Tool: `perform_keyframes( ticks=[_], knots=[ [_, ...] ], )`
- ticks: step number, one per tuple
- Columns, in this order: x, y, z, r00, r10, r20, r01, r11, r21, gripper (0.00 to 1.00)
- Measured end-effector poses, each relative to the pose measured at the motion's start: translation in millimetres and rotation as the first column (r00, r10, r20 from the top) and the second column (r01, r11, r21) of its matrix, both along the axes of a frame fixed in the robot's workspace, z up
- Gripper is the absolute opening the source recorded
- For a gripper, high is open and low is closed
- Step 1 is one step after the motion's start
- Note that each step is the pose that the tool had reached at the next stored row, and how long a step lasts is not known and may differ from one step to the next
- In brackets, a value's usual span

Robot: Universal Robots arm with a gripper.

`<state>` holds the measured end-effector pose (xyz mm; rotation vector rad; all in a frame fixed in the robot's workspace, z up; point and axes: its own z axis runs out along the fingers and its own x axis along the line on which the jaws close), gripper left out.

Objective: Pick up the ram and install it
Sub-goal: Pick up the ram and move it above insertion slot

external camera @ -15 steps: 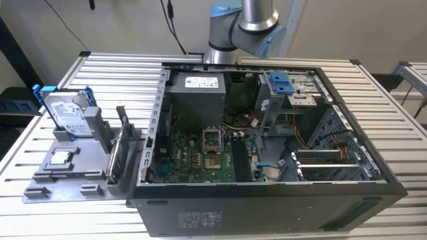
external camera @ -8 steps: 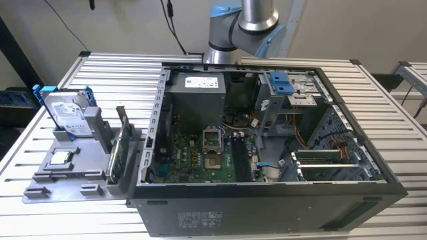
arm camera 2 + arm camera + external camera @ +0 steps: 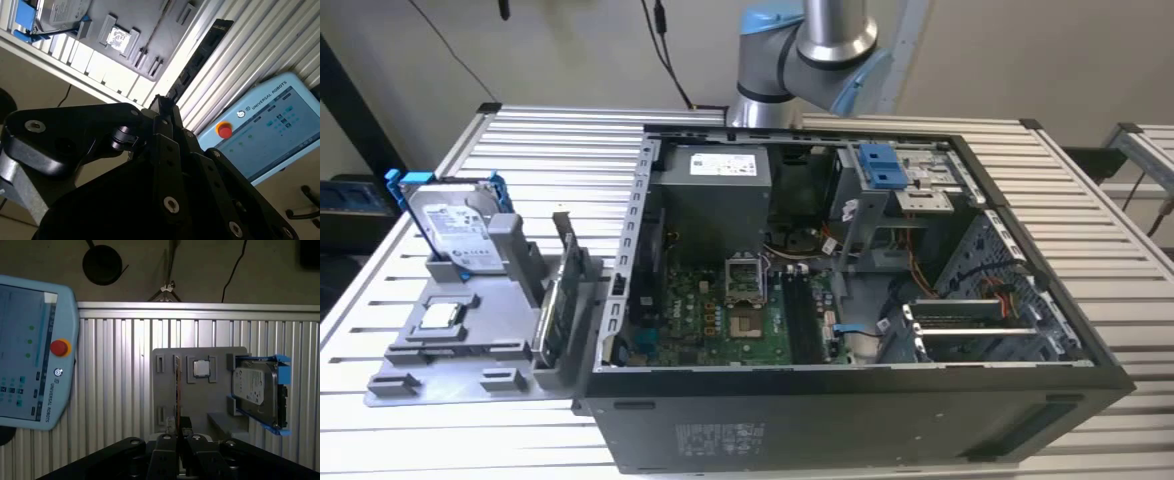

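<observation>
- Slatted metal desk (image 3: 1107, 250) is recorded as the work surface. An open computer case (image 3: 854, 420) is set on it, with a grey holder tray (image 3: 200, 400) beside the case towards the exterior view's left. A hard drive (image 3: 252, 387) is propped in that tray.
- Pick-up is judged complete: the ram (image 3: 200, 55) is found off the tray, carried in the air above it.
- By the first wrist view the ram is presented edge-on, as a thin line running out from the fingertips across the tray. By the second wrist view its dark flat face is shown running out the other way.
- Installation is judged outstanding: the ram is not seated on the motherboard (image 3: 720, 320) inside the case and is held over the tray side instead.
- The pincer (image 3: 178, 437) is found drawn almost together, with only the card's thickness left between the fingertips. It is clamped on the ram, apparently near mid-length.
- Nothing else is touched by the pincer.
</observation>
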<state>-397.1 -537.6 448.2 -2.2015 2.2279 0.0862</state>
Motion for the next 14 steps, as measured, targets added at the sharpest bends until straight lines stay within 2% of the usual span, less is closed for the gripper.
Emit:
perform_keyframes(
  ticks=[14],
  knots=[
    [13.0,0.0,0.0,1.0000,0.000,0.0000,0.000,1.0000,0.0000,0.14]
  ],
)
